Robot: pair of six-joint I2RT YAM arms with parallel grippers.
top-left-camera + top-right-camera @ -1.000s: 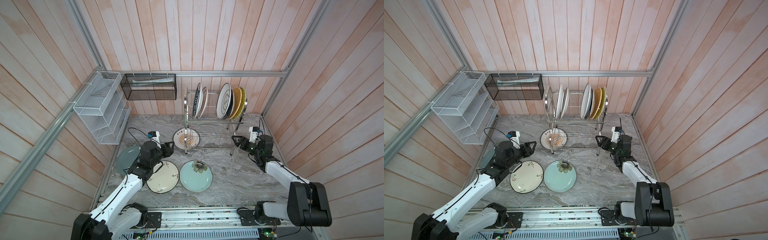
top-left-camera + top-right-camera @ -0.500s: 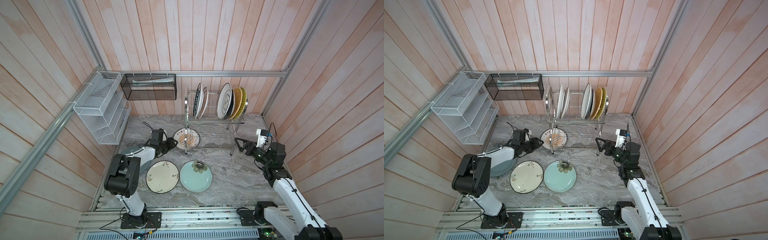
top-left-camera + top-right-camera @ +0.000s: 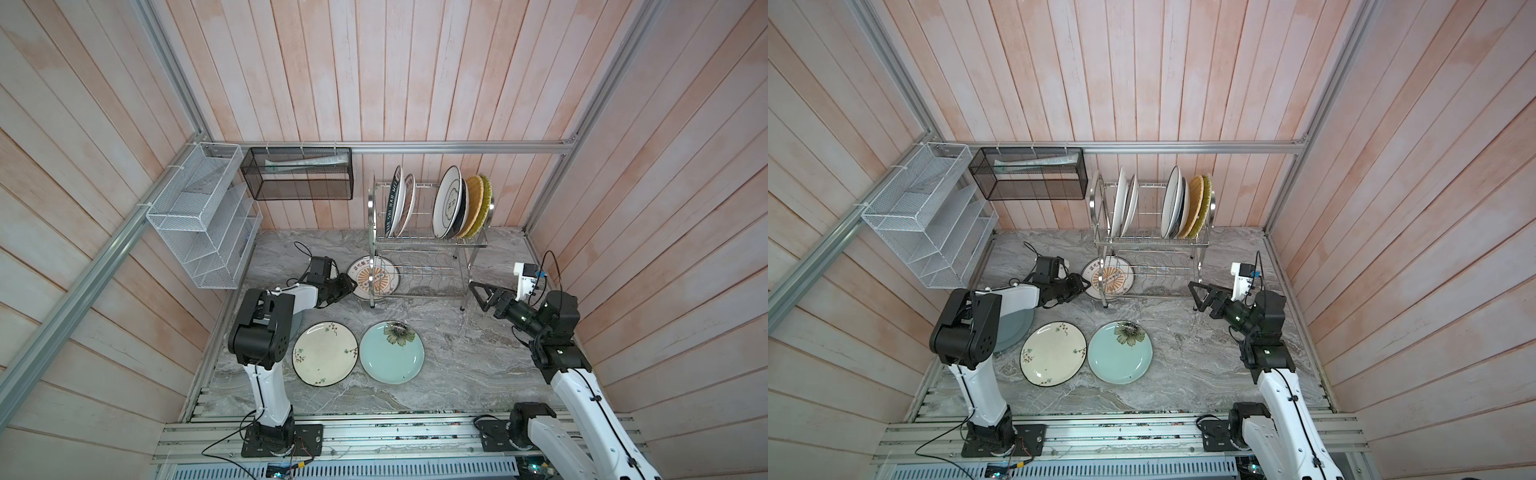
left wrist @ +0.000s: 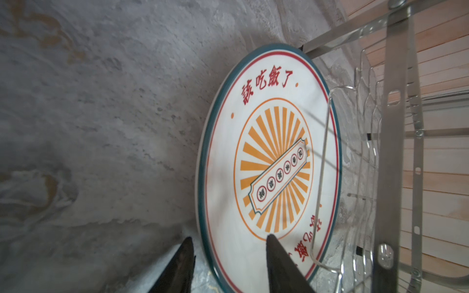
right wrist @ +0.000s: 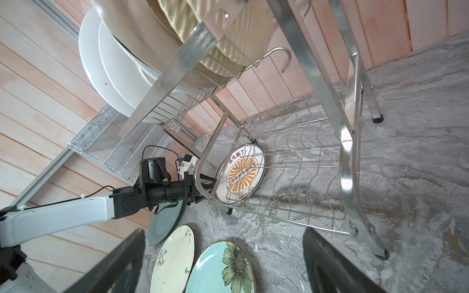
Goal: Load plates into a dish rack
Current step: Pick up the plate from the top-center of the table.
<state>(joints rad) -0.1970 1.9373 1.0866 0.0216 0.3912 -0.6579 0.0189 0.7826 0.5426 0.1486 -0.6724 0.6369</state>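
Partly under the left end of the two-tier shiny steel wire dish rack (image 3: 415,245), in both top views, you see the round white sunburst plate (image 3: 384,276) lying flat, your left gripper (image 3: 1084,286) at its rim. Several upright plates (image 3: 449,208) stand in the rack's upper tier; a cream floral plate (image 3: 324,353) and a pale blue plate (image 3: 390,352) lie flat in front of the rack. Your right gripper (image 3: 1195,297) hangs just off the rack's right end, spread wide and empty. From the left wrist, parted fingers (image 4: 279,266) straddle the sunburst plate's rim, not yet clamped. From the right wrist, both fingers (image 5: 327,261) frame the rack's lower tier, touching nothing.
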